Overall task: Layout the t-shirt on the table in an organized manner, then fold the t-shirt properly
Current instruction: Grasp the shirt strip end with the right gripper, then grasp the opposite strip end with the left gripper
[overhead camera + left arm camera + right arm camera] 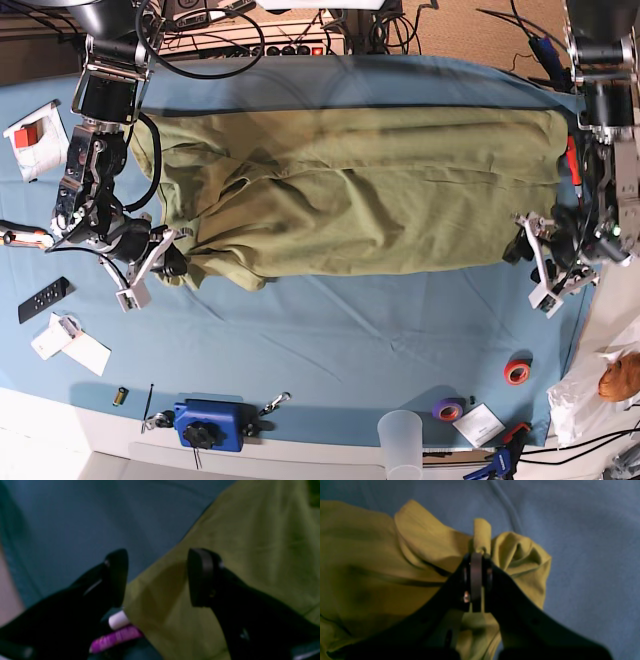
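Left wrist view: left claw partly open, holding nothing. Poised over a straight edge of the t-shirt, 1 finger above bare tabletop, the other above olive cloth. Edge running diagonally between the fingers. A purple-and-white object just behind the claw; identity unclear.

Right wrist view: right claw closed, pinching a small bunched fold of the t-shirt. Gathered cloth rising on both sides of the fingers; bare tabletop beyond and to the right.

Base view: t-shirt spread across the tabletop, long axis running side to side between the 2 arms. Right claw at the crumpled end on the view's left; left claw at the flatter end on the view's right, near the lower corner. Likely next: closing the left claw on that edge, then drawing the ends apart. Open room wide below the shirt; roll of tape, cup and blue clamp block well clear near the rim.
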`<control>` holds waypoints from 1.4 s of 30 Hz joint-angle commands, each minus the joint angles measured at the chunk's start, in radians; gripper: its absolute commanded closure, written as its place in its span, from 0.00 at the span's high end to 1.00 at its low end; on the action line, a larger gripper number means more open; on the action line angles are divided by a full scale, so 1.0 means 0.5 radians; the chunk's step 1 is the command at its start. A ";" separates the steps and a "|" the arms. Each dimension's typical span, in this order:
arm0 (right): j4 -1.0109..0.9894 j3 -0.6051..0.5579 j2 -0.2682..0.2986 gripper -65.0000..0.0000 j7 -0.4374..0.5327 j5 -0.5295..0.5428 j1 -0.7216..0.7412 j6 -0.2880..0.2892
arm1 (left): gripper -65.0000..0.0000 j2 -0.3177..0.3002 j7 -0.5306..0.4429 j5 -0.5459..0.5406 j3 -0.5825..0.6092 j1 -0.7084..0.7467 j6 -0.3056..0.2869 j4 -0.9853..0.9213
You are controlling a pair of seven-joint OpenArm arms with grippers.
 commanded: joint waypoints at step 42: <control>0.037 0.008 0.031 0.00 0.046 0.040 0.050 0.014 | 0.00 -0.178 0.653 -0.936 0.089 -0.293 -0.074 -0.228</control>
